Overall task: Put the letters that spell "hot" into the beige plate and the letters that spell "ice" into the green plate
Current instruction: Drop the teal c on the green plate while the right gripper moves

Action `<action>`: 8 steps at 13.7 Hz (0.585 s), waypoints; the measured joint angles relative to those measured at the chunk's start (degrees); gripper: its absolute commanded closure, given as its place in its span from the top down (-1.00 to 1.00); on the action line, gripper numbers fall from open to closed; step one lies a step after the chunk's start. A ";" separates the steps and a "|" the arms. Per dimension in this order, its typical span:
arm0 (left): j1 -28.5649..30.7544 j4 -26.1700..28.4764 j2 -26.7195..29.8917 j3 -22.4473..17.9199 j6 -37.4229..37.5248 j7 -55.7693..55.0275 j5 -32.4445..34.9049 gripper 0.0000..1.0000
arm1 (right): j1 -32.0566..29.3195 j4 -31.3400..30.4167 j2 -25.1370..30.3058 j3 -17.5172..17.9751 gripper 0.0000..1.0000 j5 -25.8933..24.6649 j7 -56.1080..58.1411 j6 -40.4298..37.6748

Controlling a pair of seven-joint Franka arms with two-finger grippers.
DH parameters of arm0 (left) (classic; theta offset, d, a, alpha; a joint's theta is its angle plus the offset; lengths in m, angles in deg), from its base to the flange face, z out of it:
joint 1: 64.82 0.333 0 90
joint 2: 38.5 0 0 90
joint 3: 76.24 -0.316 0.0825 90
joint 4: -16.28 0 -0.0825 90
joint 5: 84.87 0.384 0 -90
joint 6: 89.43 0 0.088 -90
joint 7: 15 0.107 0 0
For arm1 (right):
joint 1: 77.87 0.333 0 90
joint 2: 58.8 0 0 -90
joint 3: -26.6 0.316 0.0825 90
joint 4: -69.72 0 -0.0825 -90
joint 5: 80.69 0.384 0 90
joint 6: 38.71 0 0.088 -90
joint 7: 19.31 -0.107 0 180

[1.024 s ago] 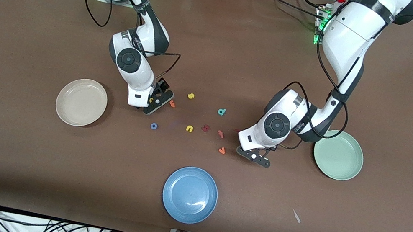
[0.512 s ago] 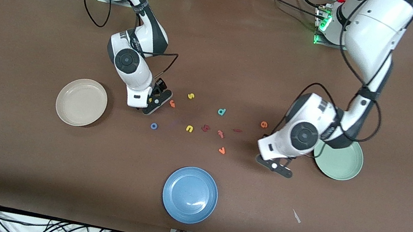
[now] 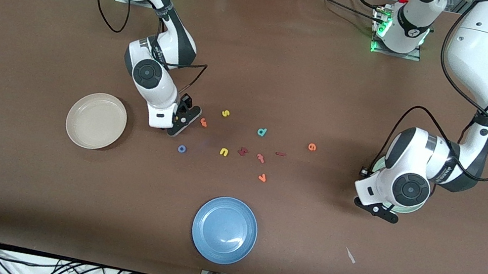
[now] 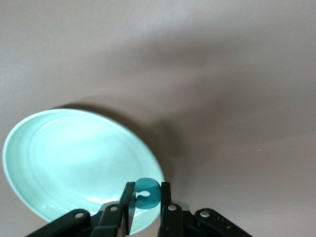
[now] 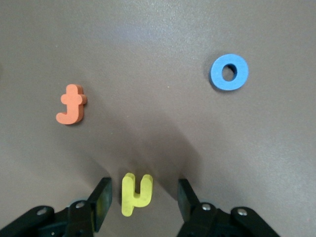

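**Brown table, two picks in progress: "c" over green plate, "h" between right jaws**

Brown table (image 3: pixel 287 64), biggest first. Blue plate (image 3: pixel 224 230) at the camera edge, not part of the job. Beige plate (image 3: pixel 96 120) at the right arm's end, empty. Green plate (image 3: pixel 377 166) at the left arm's end, mostly hidden under the left arm's wrist.

Left gripper (image 4: pixel 146 200) hangs over the green plate's rim, jaws nearly shut, pinching the teal "c" (image 4: pixel 146 192). Judgement: release drops it just inside the rim; a bit more toward plate centre is safer.

Right gripper (image 5: pixel 143 197) is low at the table beside the beige plate, jaws about half open, holding nothing. The yellow "h" (image 5: pixel 135 193) lies flat between the fingers, long axis running along the fingers, gaps on both sides. Closing straight in should catch it across its narrow width.

Loose letters, both well apart from the right jaws: orange "t" (image 5: pixel 72 104), blue "o" (image 5: pixel 228 72). Orange "e" (image 3: pixel 312 146) and dark red "i" (image 3: pixel 280 154) sit mid-table, nearer the left arm.
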 measured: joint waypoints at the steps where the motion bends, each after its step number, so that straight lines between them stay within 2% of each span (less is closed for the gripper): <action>1: 0.38 0.28 -0.07 -0.01 0.00 0.03 0.80 -0.91 | -0.01 0.00 0.00 -0.01 0.10 0.00 0.14 0.00; 3: 1.50 0.42 -0.31 -0.04 -0.06 1.48 2.40 -0.91 | -0.04 0.01 0.01 -0.08 0.01 -0.01 0.34 0.00; 6: 3.74 1.19 -1.31 -0.09 -2.68 3.65 2.74 -0.83 | -0.09 0.04 0.02 -0.14 -0.28 -0.01 0.40 -0.02; 7: 4.51 1.54 -1.81 -0.13 -4.16 4.57 2.74 -0.59 | -0.09 0.04 0.03 -0.13 -0.38 -0.01 0.40 -0.02; 8: 5.36 1.73 -2.37 -0.15 -5.26 5.45 2.75 -0.18 | -0.07 0.04 0.16 -0.04 -0.47 -0.01 0.40 -0.18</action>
